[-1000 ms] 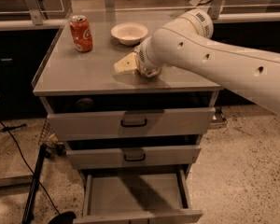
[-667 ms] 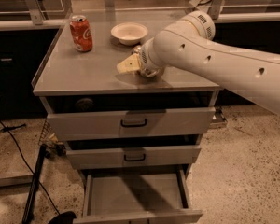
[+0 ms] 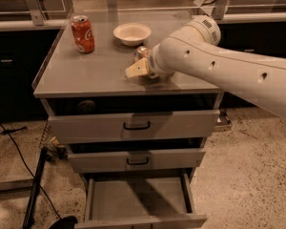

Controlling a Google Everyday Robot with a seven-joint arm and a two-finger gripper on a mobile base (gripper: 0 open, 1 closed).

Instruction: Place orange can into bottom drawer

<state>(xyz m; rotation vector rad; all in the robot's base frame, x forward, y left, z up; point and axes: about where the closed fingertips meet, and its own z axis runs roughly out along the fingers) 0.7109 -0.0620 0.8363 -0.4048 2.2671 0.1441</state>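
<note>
Hovering at the can [image 3: 142,53] on the cabinet top [image 3: 86,75], the gripper [image 3: 137,70] may or may not hold it, I cannot tell; next a secure lift toward the open drawer [image 3: 133,197].

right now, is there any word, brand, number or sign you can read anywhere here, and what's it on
No text can be read outright.
On the red can: white script, too blurred to read.
On the orange can: no lettering shows; it is mostly hidden behind the gripper, low over the cabinet top.
On the white bowl, the two upper drawers and the bottom drawer: no markings.
</note>
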